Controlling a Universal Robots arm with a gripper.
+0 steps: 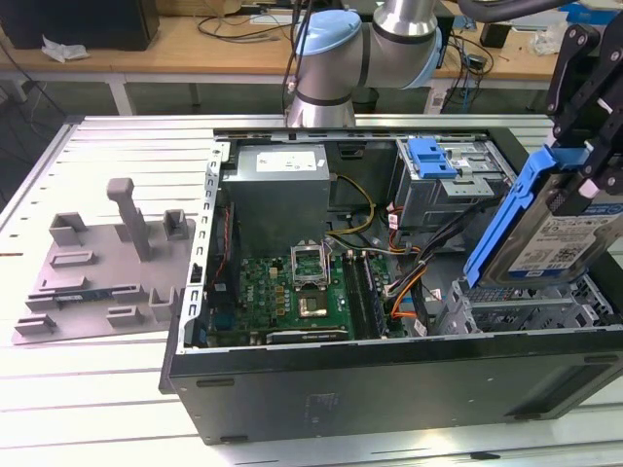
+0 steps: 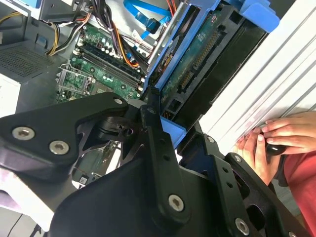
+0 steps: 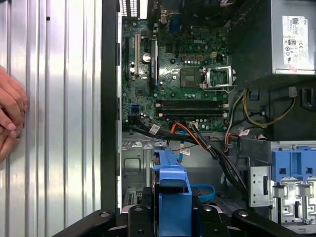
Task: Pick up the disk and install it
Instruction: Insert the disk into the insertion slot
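The disk [image 1: 560,243], a silver-grey hard drive with a white-and-blue label in a blue plastic bracket [image 1: 501,229], hangs tilted on edge over the open computer case [image 1: 389,389], at the exterior view's right. My gripper [image 1: 576,185] is shut on its upper end from above. In the second wrist view the disk's green circuit-board underside [image 2: 197,54] runs away from the gripper [image 2: 173,136], with one black finger [image 2: 153,133] against the bracket. In the first wrist view the bracket's blue edge [image 3: 173,190] sits between the black jaws. The metal drive bay [image 1: 531,311] lies just below the disk.
Inside the case are a grey power-supply box [image 1: 282,185], the motherboard [image 1: 292,292], bundled cables [image 1: 409,277] and a drive cage with a blue latch [image 1: 433,156]. A grey fixture plate [image 1: 107,263] lies outside the case. A person's hands [image 2: 269,143] [image 3: 10,118] rest on the ribbed table beside it.
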